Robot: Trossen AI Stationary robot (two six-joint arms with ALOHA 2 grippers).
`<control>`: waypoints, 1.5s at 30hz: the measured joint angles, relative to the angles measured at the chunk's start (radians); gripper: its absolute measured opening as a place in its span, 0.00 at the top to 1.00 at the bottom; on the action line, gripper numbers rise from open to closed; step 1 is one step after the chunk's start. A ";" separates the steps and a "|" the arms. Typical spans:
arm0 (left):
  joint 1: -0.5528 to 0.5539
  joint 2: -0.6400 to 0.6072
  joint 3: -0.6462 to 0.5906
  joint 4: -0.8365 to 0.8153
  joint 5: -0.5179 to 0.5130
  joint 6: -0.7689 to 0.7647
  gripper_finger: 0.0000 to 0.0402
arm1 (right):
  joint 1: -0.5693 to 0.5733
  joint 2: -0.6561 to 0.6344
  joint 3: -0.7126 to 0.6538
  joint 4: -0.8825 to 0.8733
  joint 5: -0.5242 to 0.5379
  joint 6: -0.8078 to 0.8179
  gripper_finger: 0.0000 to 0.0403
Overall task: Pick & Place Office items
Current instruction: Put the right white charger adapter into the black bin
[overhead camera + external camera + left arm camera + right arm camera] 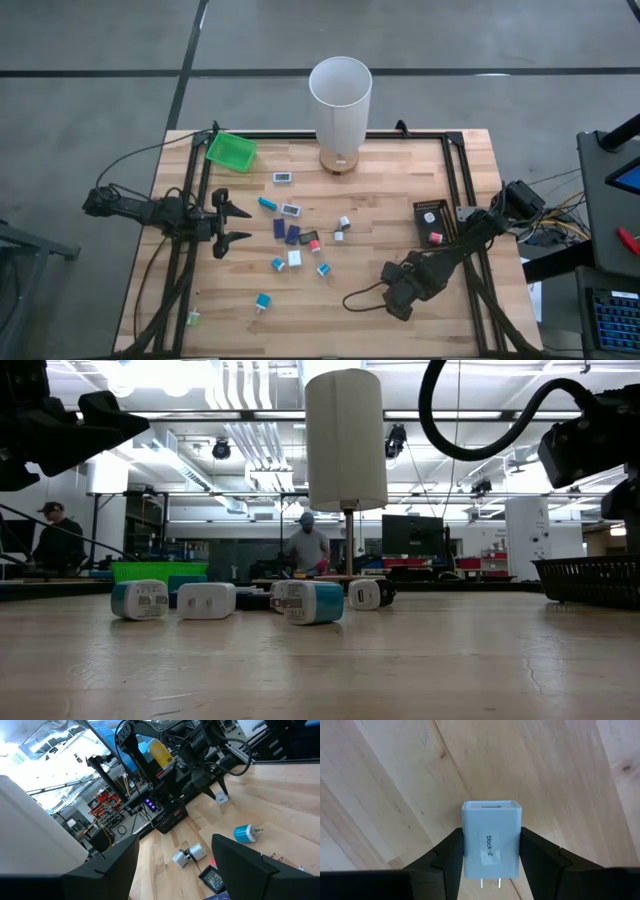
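The office items are small teal, white, dark blue and red pieces scattered on the wooden table's middle [295, 235]; in the low view several of them [313, 602] lie in a row. One red-topped piece [436, 238] lies in the black tray [430, 212]. My right gripper [395, 292] is near the near edge, right of the items, shut on a white plug block [491, 840] labelled "block-2". My left gripper [232, 225] hangs open above the table's left side and points at the items; in its wrist view [175, 845] nothing is between the fingers. My right gripper pinches the white block's two long sides [466, 845] between its two fingers [445, 862]. They come from above, pointing down. The block's prongs [490, 882] point one way along the table and its socket end [491, 806] the other. It rests on the wood.
A tall white cylinder [340, 100] stands on a stand at the far edge. A green tray [231, 150] sits at the far left corner. A black frame runs along the table's sides. A small green piece [193, 318] lies at the near left. People stand in the room behind.
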 joint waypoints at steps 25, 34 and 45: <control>0.000 0.000 0.000 0.000 0.000 0.000 0.36 | -0.011 -0.225 0.000 -0.282 0.137 0.120 0.59; 0.000 0.000 0.000 0.000 0.000 0.000 0.36 | -0.046 -0.398 -0.070 -0.365 0.182 0.044 0.58; 0.000 0.000 0.000 0.000 0.000 0.000 0.36 | -0.109 -0.609 -0.215 -0.440 0.171 -0.020 0.58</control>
